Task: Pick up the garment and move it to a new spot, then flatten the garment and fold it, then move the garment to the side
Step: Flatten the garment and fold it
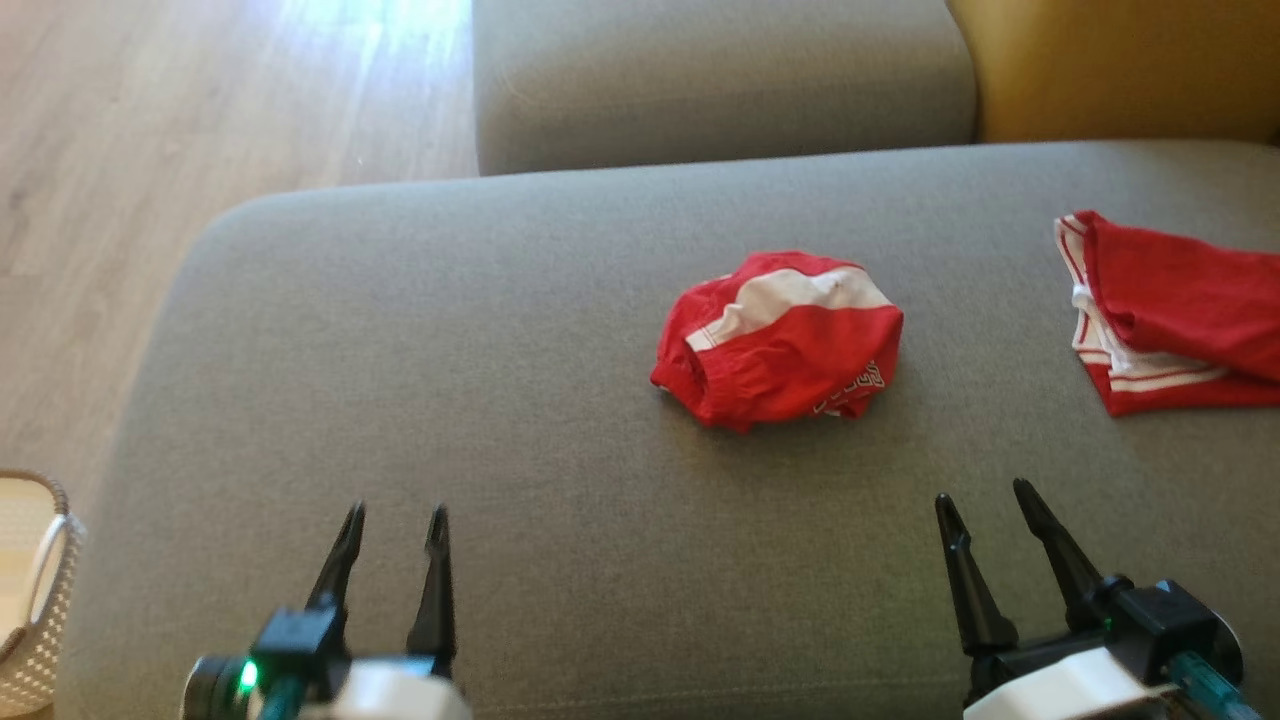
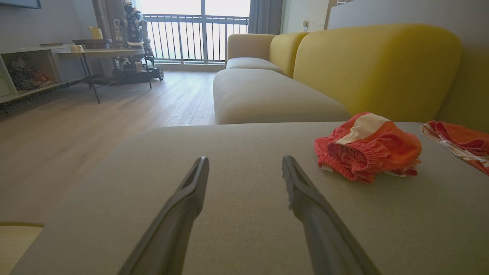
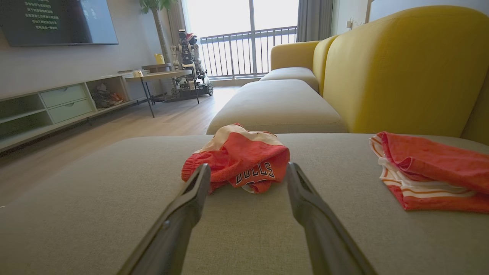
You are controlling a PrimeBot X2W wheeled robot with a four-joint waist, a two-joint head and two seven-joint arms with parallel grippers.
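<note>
Looking at this, I'd say the job hasn't started yet. The garment (image 1: pixel 778 340) is a red-and-white bundle, crumpled up around the middle of the grey cushion (image 1: pixel 400 330), a bit toward the right. Both pincers are spread wide and holding nothing. The left pincer (image 1: pixel 395 512) hovers over the near edge, well apart from the bundle. The right pincer (image 1: pixel 983 493) is also at the near edge but closer to it. In the right wrist view the bundle lines up between its fingers, just ahead, and doesn't seem to be touching them. So the pick-up, move, flatten, fold and final shift aside all look left to do.

A second red piece (image 1: pixel 1170 320) lies far right, flatter and sort of folded. It might be one that's already been dealt with, but that's only a guess.

Stuff I can't make out:
- The second red piece runs off the right edge of the head view, so its full shape is unknown.
- The white print (image 1: pixel 855 388) on the bundle is partly tucked under.
- How the bundle is folded inside is hidden.
- The basket (image 1: pixel 40 590) at lower left is cut off, so I can't see what's in it.
</note>
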